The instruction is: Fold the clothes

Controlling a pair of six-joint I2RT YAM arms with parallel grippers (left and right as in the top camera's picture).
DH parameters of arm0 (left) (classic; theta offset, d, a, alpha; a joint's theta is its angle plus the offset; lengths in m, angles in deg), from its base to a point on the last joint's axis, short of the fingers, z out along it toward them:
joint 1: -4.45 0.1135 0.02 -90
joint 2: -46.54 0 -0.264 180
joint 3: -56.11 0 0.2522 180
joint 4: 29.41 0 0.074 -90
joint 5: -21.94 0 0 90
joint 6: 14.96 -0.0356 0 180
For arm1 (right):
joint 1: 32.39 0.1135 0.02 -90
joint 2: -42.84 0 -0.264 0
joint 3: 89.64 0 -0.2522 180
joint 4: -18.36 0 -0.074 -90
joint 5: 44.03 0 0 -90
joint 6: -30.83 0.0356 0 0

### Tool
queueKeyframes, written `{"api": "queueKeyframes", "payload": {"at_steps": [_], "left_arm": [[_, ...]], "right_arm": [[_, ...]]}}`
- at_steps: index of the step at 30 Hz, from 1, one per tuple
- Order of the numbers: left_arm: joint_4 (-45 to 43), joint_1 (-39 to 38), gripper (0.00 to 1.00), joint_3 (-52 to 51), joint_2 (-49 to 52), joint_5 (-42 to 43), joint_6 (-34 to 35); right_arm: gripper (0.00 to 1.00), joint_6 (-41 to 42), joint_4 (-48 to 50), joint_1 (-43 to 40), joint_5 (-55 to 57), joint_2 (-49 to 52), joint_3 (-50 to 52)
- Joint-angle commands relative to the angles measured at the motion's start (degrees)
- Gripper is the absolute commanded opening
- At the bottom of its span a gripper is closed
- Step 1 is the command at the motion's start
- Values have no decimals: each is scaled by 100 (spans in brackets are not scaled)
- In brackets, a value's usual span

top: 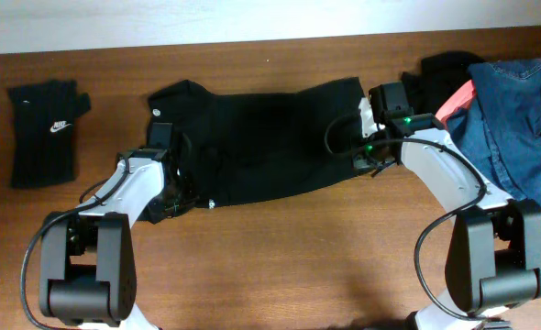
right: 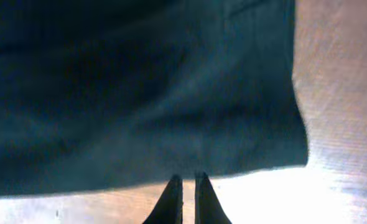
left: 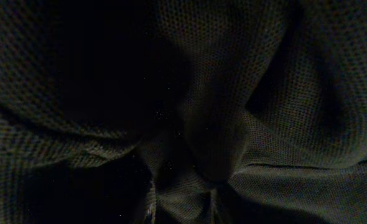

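A large black shirt [top: 270, 137] lies spread across the middle of the table. My left gripper [top: 184, 165] sits on its left part. In the left wrist view black mesh fabric [left: 190, 124] fills the frame and gathers into a pinch at the bottom middle, where the left gripper [left: 183, 208] is part open around it. My right gripper [top: 363, 126] is at the shirt's right edge. Its dark fingers [right: 170, 202] stand together, tips a little above the shirt's hem [right: 146, 168], with nothing seen between them.
A folded black piece with a white swoosh [top: 46, 133] lies at the far left. At the back right is a pile: blue denim [top: 518, 119], a coral-pink piece [top: 456, 103] and another black garment [top: 445, 71]. Bare wood table [top: 280, 266] lies in front.
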Motion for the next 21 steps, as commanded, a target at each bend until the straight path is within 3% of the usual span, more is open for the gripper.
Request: {"api": "queueKeyframes", "payload": {"at_steps": [1,8,21], "left_arm": [[-61,149,30,-234,199,-323,94],[-61,149,30,-278,199,-326,92],[-109,151,30,-313,199,-372,94]], "right_arm": [[4,63,199,-13,293,181,-66],[4,63,697,-24,507,494,-66],[4,61,586,-22,826,1075,-33]]}}
